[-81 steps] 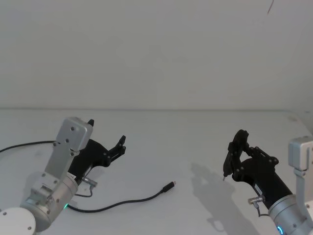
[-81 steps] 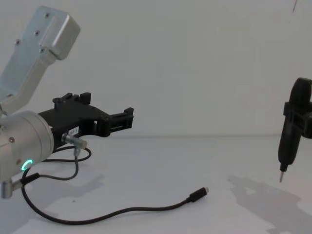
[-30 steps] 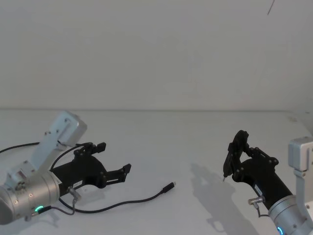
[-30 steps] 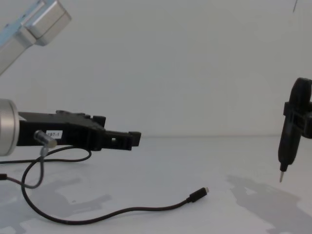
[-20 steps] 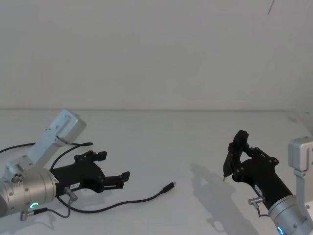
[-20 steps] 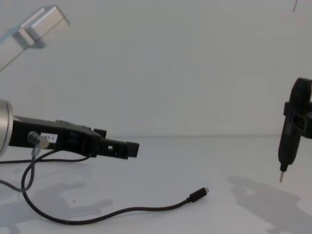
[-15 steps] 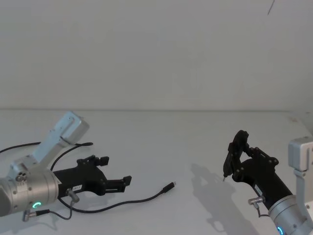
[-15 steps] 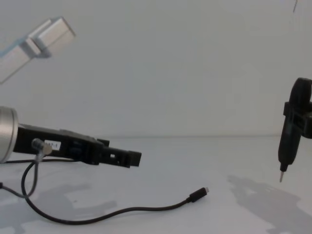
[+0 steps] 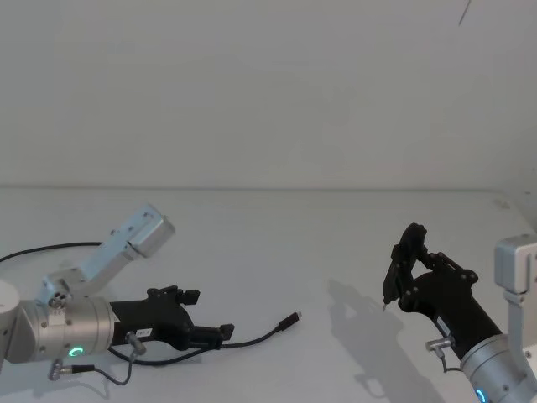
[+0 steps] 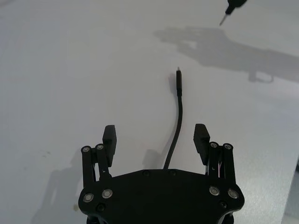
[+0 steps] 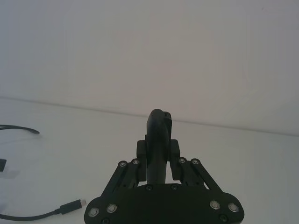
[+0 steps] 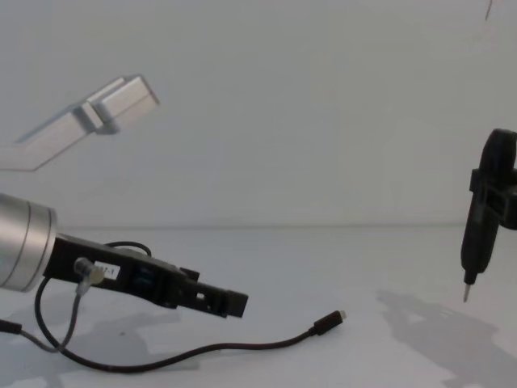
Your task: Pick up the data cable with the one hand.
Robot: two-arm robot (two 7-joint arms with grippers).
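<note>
— Where is the long thin black data cable (image 10: 178,107)?
— It lies flat on the white table (image 10: 70,70), running between the spread jaws of the black blocky left gripper (image 10: 155,134). The right gripper (image 11: 159,151), well apart, pinches a black pin-tipped pen (image 12: 477,234).

The white table (image 9: 277,239) is plain and matte — it meets a pale, bare wall (image 9: 268,84) along a faint straight line. A soft grey shadow (image 9: 357,306) lies on its right part. A thin dark streak (image 9: 464,12) crosses the wall's upper right corner.
</note>
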